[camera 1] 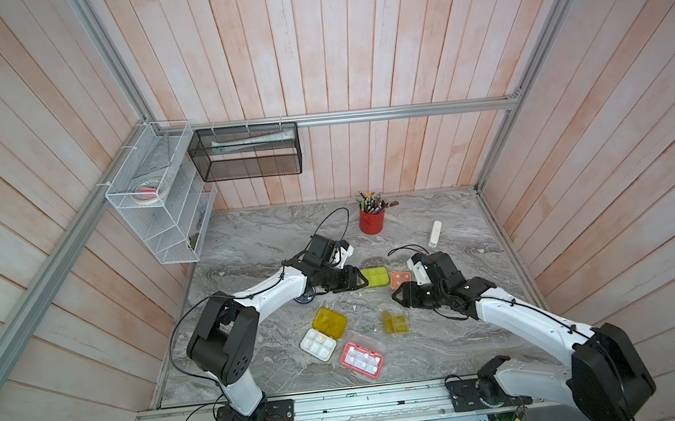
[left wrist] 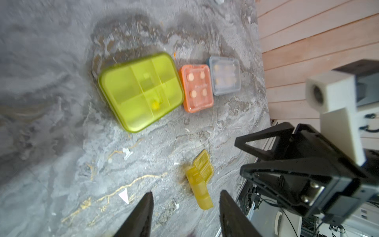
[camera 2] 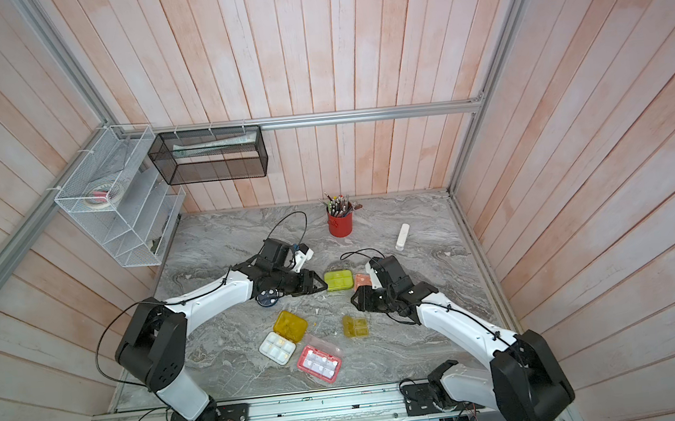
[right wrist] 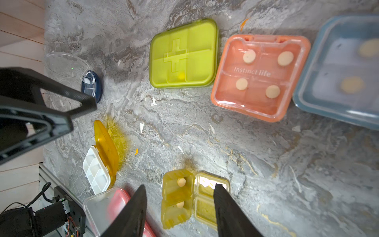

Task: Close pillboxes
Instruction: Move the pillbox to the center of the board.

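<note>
- Sitting mid-table on the grey marbled tabletop (camera 1: 247, 244), the lime-olive rectangular plastic pillbox (camera 1: 375, 277) has its lid down, and one yellow pill shows through it in the right wrist view.
- Just beside it, the orange square plastic pillbox (right wrist: 260, 78) is shut under a clear lid, with one round tan tablet in each of its four compartments.
- Next along, the light blue plastic pillbox (right wrist: 340, 69) is shut too, with blurred tan tablets inside.
- The small olive plastic pillbox (right wrist: 194, 199) lies open, two tan tablets in one half.
- The yellow-lidded plastic pillbox (camera 1: 329, 324) is open, its amber lid folded back from a white tray; I cannot tell what is in it.
- Just beside that, the pink-red rectangular plastic pillbox (camera 1: 361, 359) is open, its clear lid laid back.
- The round dark blue plastic pillbox (right wrist: 91, 86) has its clear lid raised.
- The left gripper (camera 1: 362, 278) is spread and empty, its tips just beside the lime-olive box.
- The right gripper (right wrist: 178, 186) is spread, pinching nothing, above the small olive box.
</note>
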`<move>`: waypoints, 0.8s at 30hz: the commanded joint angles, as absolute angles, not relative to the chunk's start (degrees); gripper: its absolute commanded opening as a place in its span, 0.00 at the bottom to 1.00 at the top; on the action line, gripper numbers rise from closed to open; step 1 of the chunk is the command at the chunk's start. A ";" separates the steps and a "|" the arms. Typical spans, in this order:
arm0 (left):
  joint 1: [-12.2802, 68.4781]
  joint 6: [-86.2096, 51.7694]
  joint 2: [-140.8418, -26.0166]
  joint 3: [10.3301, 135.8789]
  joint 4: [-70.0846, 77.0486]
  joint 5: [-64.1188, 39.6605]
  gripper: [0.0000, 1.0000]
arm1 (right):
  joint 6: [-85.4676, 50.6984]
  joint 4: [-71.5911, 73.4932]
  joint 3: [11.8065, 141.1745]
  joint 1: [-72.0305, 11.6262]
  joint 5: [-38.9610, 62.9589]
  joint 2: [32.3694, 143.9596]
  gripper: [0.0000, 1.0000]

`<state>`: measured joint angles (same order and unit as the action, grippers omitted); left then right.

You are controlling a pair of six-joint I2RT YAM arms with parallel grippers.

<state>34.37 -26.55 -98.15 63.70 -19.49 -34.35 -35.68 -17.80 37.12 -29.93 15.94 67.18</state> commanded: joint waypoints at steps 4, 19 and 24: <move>39.29 -27.00 -96.20 61.89 -20.04 -32.48 0.54 | -37.78 -20.14 33.79 -30.10 14.58 63.91 0.55; 25.15 -30.37 -69.17 52.01 -27.49 -10.01 0.65 | -39.81 -16.50 30.82 -30.11 16.20 62.23 0.55; 15.92 -30.42 -63.74 46.01 -28.40 -10.29 0.69 | -39.14 -14.31 33.40 -30.23 17.78 66.13 0.55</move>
<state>18.33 -30.06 -64.31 49.25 -25.17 -12.73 -39.38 -16.03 31.27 -29.93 16.38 64.25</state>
